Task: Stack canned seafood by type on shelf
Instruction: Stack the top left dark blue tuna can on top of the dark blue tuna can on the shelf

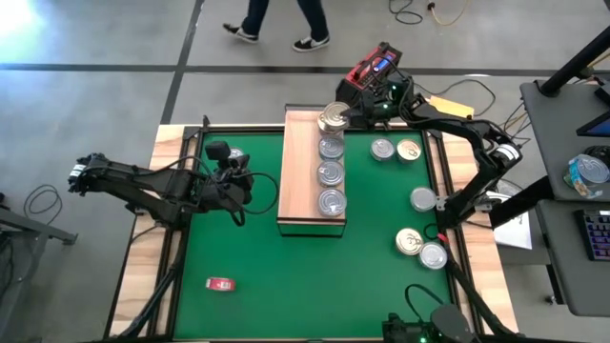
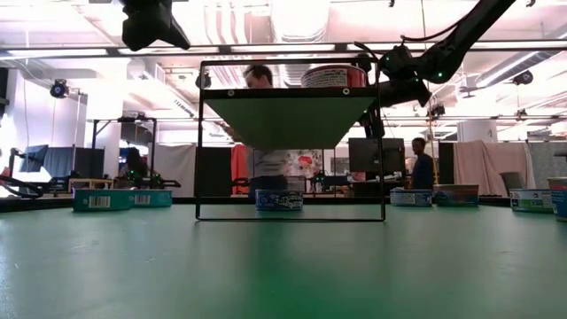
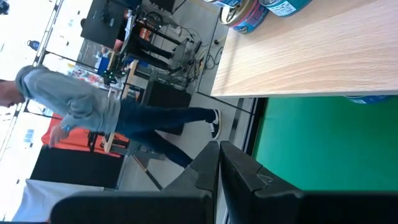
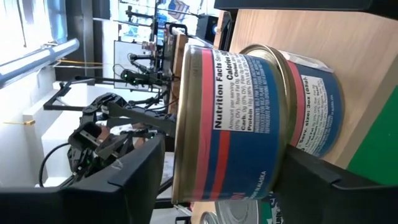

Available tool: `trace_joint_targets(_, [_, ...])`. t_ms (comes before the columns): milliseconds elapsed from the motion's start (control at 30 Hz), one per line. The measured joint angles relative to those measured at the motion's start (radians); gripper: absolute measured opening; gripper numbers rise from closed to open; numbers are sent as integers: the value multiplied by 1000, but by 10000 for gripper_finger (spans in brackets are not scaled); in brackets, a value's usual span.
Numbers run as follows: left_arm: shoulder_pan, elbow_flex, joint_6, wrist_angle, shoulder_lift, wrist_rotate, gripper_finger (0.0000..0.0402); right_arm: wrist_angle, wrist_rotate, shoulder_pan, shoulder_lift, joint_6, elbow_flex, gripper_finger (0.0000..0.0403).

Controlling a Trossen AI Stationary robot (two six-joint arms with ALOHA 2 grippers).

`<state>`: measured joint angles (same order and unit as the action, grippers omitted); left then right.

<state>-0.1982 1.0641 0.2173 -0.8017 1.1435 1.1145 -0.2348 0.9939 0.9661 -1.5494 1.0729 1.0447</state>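
Observation:
The shelf [image 1: 305,171] stands on the green mat and carries a row of silver-lidded cans [image 1: 330,173]. At its far end a red-and-blue labelled can [image 4: 236,124] rests on a blue-labelled can [image 4: 317,99]. My right gripper [image 4: 224,149] comes level from the far right. It is open, with one finger just above the upper can's lid and the other below its bottom rim. My left gripper [image 3: 219,180] is shut with nothing in it, hovering over the mat left of the shelf [image 1: 243,191].
Loose cans lie on the mat right of the shelf: silver [image 1: 382,149], gold [image 1: 409,150], silver [image 1: 422,198], gold [image 1: 410,240], silver [image 1: 434,255]. A small red flat object [image 1: 220,283] lies near the left front. A person [image 3: 93,112] walks beyond the far edge.

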Motion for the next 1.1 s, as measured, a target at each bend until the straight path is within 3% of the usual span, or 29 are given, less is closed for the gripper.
trace_joint_targets(333, [0, 0, -9, 0, 0, 0, 0, -1, -5, -1, 0, 26, 0, 278])
trace_joint_targets(800, [0, 0, -17, 0, 0, -40, 0, 0, -60, -6, 23, 30, -2, 258])
trace_joint_targets(1100, [0, 0, -17, 0, 0, -51, 0, 2, -82, -13, 29, 16, -2, 267])
